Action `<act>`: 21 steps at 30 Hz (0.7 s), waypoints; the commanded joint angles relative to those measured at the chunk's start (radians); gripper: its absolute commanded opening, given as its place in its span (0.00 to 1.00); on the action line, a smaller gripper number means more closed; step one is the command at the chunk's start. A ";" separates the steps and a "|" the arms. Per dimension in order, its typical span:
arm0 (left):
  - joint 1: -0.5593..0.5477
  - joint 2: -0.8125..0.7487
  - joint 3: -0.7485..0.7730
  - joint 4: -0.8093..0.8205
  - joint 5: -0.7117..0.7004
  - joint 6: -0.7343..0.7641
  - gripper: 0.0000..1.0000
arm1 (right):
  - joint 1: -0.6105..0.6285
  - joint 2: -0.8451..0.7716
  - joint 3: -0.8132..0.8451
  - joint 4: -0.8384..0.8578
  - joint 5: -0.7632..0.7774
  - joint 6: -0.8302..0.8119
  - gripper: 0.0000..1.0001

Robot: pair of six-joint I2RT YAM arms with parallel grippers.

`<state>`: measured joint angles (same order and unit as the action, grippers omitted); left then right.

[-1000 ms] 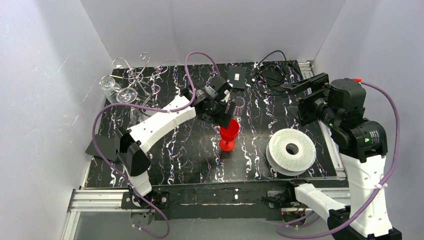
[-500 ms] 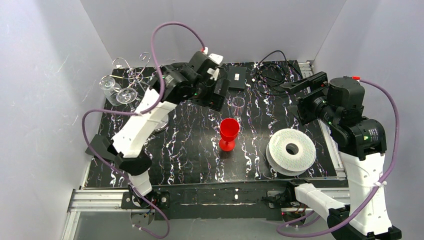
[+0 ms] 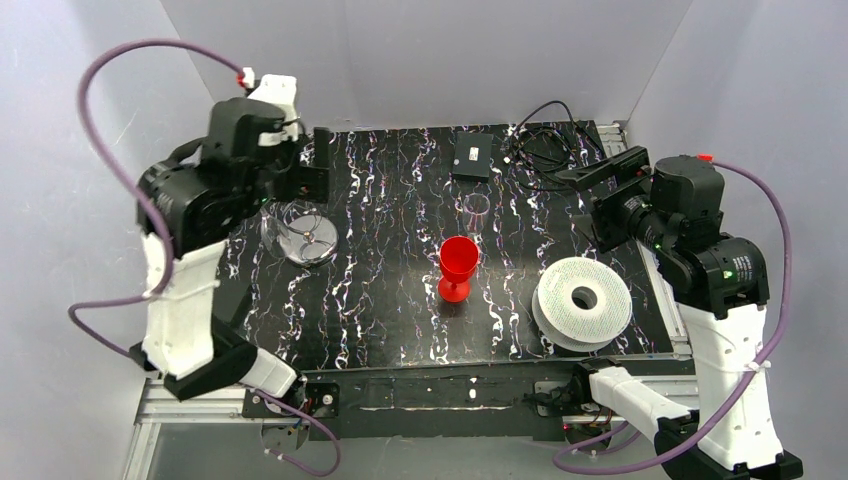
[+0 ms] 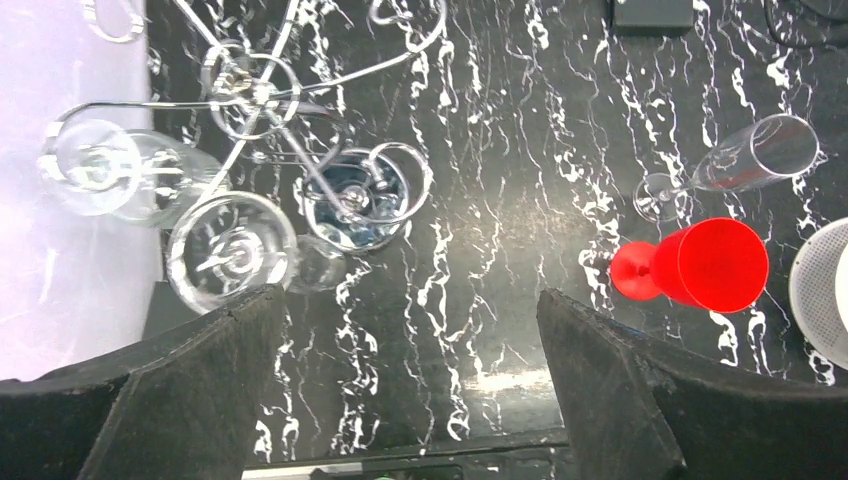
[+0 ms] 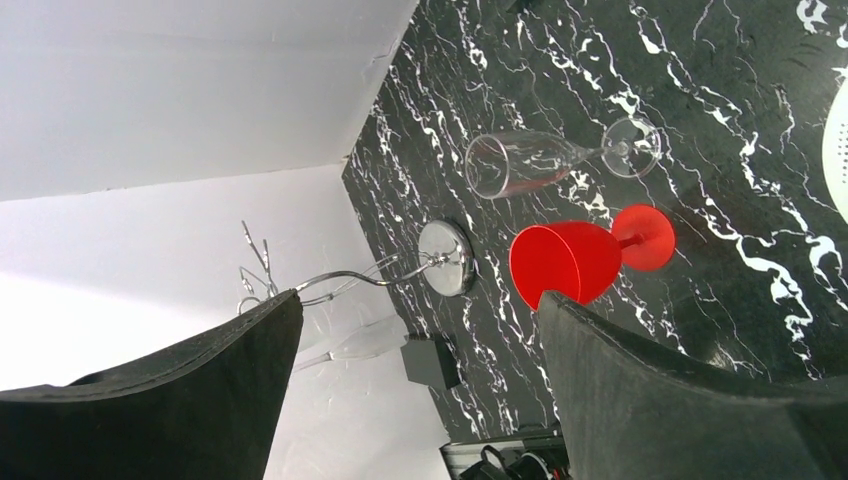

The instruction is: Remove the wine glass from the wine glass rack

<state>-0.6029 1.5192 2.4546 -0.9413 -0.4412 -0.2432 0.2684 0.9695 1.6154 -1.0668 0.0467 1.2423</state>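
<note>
The wine glass rack [image 4: 262, 95], thin silver wire loops on a round shiny base [image 4: 355, 195], stands at the table's far left. Two clear wine glasses [image 4: 95, 170] [image 4: 230, 250] hang on its left side. My left gripper [image 4: 408, 293] hovers high above the rack, open and empty. In the top view the left gripper [image 3: 315, 165] and wrist cover most of the rack; only its base [image 3: 298, 235] shows. A red wine glass [image 3: 458, 268] stands upright mid-table, with a clear flute [image 3: 477, 208] behind it. My right gripper [image 5: 417, 298] is open and empty at the right, high over the table.
A white ridged spool [image 3: 583, 300] lies at the front right. A small black box [image 3: 471, 156] and a tangle of black cables [image 3: 545, 145] sit at the back. White walls close in the table on the left, the back and the right.
My left arm let go of the red glass, opened wide, then swung up and back left over the rack. The red glass stayed standing. The right arm barely moved.
</note>
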 commanded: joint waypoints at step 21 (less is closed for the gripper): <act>0.225 -0.038 0.036 -0.233 -0.010 0.167 0.98 | -0.006 -0.022 -0.085 0.054 -0.069 0.024 0.96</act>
<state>-0.4835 1.4357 2.4367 -0.9474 -0.5781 -0.0120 0.2676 0.9508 1.5341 -1.0569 0.0090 1.2610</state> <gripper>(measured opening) 0.980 0.959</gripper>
